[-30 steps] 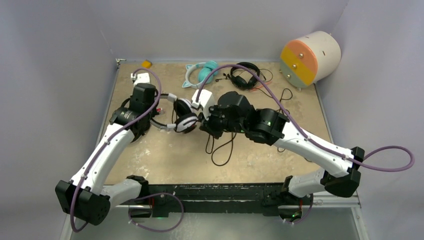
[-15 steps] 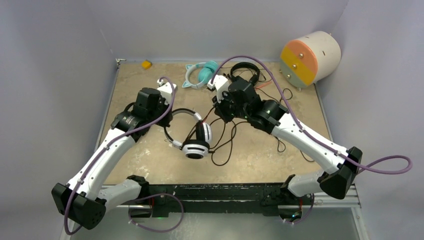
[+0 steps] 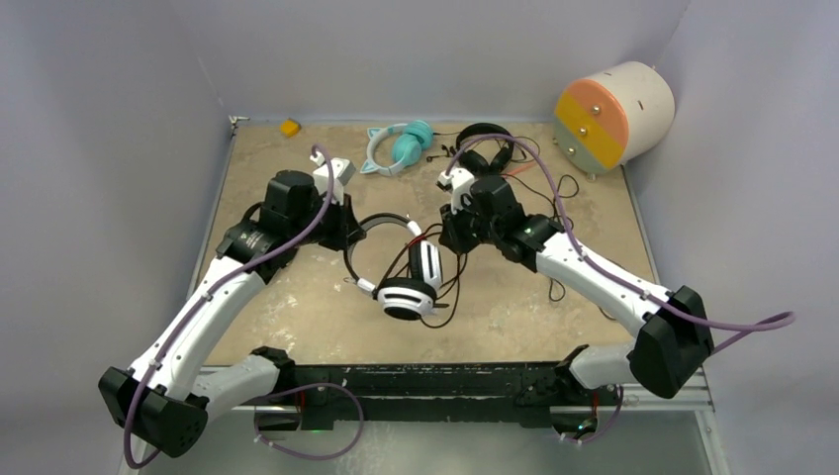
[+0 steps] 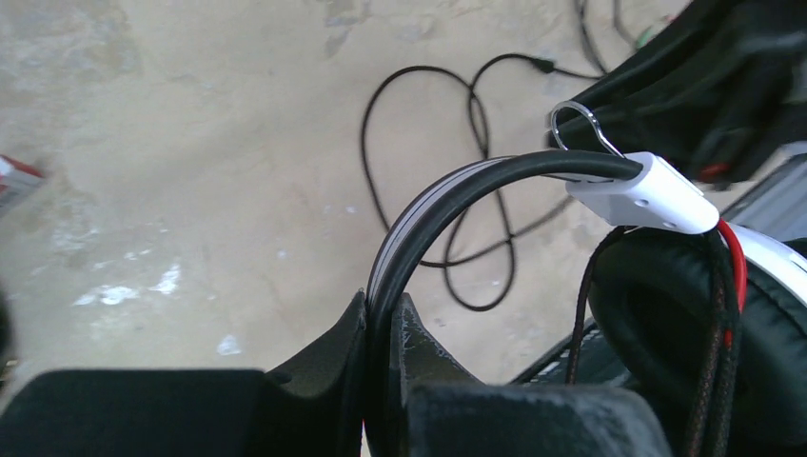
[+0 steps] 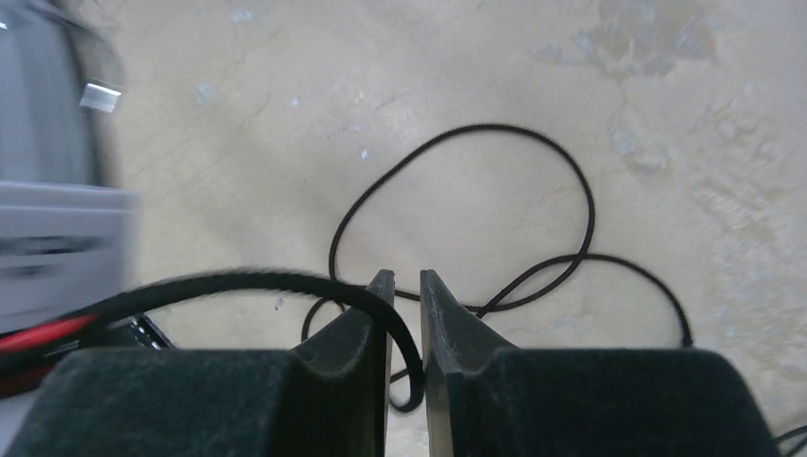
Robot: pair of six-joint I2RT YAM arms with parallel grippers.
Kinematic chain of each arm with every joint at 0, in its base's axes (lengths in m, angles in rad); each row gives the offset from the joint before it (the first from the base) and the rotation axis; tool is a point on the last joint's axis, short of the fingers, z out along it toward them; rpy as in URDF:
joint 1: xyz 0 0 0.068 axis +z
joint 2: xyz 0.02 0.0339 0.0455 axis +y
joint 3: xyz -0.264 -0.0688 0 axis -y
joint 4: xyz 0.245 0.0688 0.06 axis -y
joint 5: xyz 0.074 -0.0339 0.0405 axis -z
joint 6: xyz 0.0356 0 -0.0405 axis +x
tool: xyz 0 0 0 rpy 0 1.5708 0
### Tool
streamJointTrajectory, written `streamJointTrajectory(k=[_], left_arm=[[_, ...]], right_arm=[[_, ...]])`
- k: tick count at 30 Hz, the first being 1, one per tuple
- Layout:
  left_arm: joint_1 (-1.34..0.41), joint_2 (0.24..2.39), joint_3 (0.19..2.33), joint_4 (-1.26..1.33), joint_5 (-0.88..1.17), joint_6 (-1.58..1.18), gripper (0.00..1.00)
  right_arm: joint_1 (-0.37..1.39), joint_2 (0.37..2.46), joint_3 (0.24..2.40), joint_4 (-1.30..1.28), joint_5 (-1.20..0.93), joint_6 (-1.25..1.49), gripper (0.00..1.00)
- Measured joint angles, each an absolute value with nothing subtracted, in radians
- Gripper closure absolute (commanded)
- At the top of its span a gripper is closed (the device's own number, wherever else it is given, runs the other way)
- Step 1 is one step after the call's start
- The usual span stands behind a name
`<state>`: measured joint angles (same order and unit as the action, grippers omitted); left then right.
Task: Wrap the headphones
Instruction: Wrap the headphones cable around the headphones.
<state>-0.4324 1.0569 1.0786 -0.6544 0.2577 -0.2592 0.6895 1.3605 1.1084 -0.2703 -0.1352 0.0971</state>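
Note:
My left gripper point(image 3: 348, 224) point(image 4: 381, 307) is shut on the black headband point(image 4: 447, 195) of the white-and-black headphones point(image 3: 411, 285). The band's white slider point(image 4: 657, 195) and one black ear cushion point(image 4: 666, 324) hang to the right of the jaws. The ear cups sit low over the table's middle. My right gripper point(image 3: 451, 234) point(image 5: 404, 278) is just right of them. Its jaws stand a little apart, and a loop of the thin black cable point(image 5: 285, 279) lies loose in the gap. More cable point(image 5: 561, 171) curls on the table below.
Teal cat-ear headphones point(image 3: 401, 146) and black headphones point(image 3: 485, 146) lie at the table's far edge, with loose cables point(image 3: 564, 188) around them. A cream and orange cylinder point(image 3: 613, 114) stands at the far right. A small orange piece point(image 3: 289, 127) sits at the far left corner.
The left arm carried the white-and-black headphones right and nearer. The right gripper swung away to the right, and its jaws, shut before, have parted slightly around the cable.

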Motion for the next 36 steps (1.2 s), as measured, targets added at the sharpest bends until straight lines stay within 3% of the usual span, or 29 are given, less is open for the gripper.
streamJointTrajectory(k=[5,9,17,24,28,36], left_arm=[[-0.432,1.052,1.149,-0.682,0.316,-0.385,1.00],[-0.432,1.066,1.273,-0.725,0.341,-0.456,1.00],[-0.433,1.034,1.393,-0.737,0.326,-0.632,1.00],[-0.432,1.063,1.482,-0.751,0.283,-0.800,1.00],[-0.411,1.096,1.509,-0.771,0.266,-0.889,1.00],[-0.171,1.184,1.533,-0.876,0.206,-1.041,1.00]], right_arm=[[0.675,1.345,0.960,-0.132,-0.161,0.139,0.80],[0.675,1.345,0.885,0.019,-0.186,0.153,0.68],[0.675,1.403,0.793,0.357,-0.266,0.210,0.65],[0.699,1.515,0.622,0.685,-0.358,0.287,0.82],[0.784,1.523,0.597,0.770,-0.367,0.276,1.00],[0.934,1.474,0.529,0.933,-0.487,0.283,1.00]])
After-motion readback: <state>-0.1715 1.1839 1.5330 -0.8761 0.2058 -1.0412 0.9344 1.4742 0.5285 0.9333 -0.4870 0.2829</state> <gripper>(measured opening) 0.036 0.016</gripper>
